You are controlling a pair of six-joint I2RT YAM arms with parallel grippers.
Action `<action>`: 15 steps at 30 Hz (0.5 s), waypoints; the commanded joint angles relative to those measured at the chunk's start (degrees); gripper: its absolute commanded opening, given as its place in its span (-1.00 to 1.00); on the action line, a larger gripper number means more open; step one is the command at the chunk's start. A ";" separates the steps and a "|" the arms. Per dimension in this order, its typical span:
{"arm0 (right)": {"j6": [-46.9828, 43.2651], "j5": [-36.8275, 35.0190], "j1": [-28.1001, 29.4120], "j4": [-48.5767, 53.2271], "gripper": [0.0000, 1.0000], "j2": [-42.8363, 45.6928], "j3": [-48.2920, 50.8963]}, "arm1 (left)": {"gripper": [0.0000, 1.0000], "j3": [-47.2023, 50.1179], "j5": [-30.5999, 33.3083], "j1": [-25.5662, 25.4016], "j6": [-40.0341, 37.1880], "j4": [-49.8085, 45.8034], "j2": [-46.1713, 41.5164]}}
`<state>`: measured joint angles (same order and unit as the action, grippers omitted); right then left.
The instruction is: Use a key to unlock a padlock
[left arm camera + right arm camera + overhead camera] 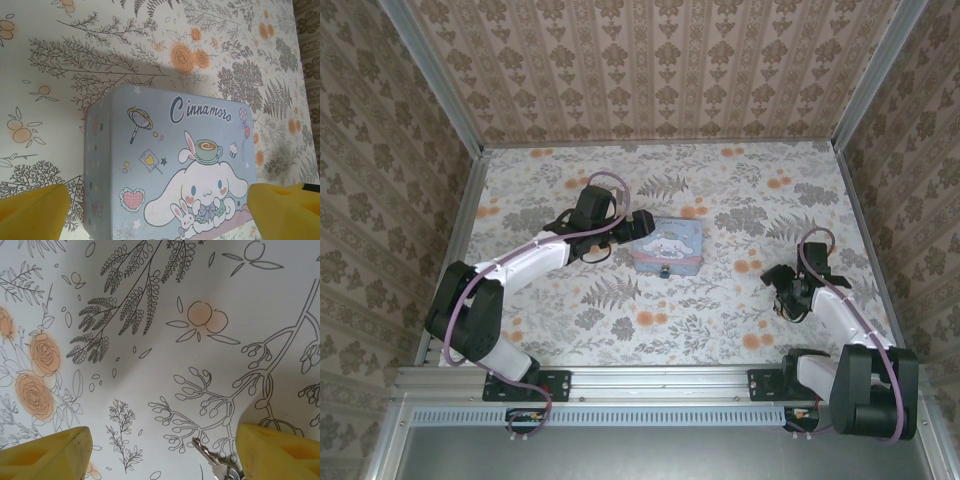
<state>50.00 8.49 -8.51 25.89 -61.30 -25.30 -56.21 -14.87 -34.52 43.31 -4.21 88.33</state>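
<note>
Padlock point(663, 271) against near side of tin point(667, 243)

Small blue tin box point(667, 243) flat in the middle of the table, lid point(165, 150) up. On the lid, a white puppy with long ears and a cup on its head, a heart, balloons, the word "Cinnamoro". Underneath, a white cloth point(720, 305) with grey leaves and orange flowers. All around, brown flowery walls point(650, 70). Along the near edge, a grey metal rail point(650, 381).
</note>
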 commanded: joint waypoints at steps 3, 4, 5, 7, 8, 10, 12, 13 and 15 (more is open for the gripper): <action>6.92 5.57 4.37 0.75 0.51 5.18 3.68 | 1.00 0.84 -0.60 -0.50 -0.49 1.04 0.00; 8.51 5.57 6.17 0.77 0.51 6.30 4.36 | 1.00 0.86 -0.51 -0.63 -0.38 1.04 0.01; 9.86 5.42 7.83 0.71 0.50 7.27 4.79 | 1.00 0.83 -0.44 -0.72 -0.28 1.03 0.02; 13.81 4.86 12.42 -0.59 0.49 8.91 5.91 | 1.00 0.83 -0.16 -1.06 -0.16 1.04 -0.04; 15.50 4.33 14.70 -1.56 0.48 9.22 6.20 | 1.00 0.86 0.00 -1.28 -0.04 1.00 -0.05; 19.13 2.55 20.32 -4.69 0.47 8.50 6.17 | 1.00 0.71 0.45 -1.81 0.05 0.83 0.06; 21.48 1.21 25.10 -7.74 0.46 5.86 4.67 | 1.00 0.53 0.99 -2.25 0.15 0.52 0.13; 22.24 0.27 27.56 -8.98 0.46 3.96 3.41 | 1.00 0.40 1.28 -2.54 0.19 0.42 0.25; 23.57 -0.76 31.81 -11.81 0.46 -0.34 0.83 | 1.00 0.24 1.76 -2.91 0.23 0.16 0.36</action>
<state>66.92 8.58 19.03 20.10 -57.71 -21.63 -55.90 -14.28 -36.80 43.33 -4.01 88.33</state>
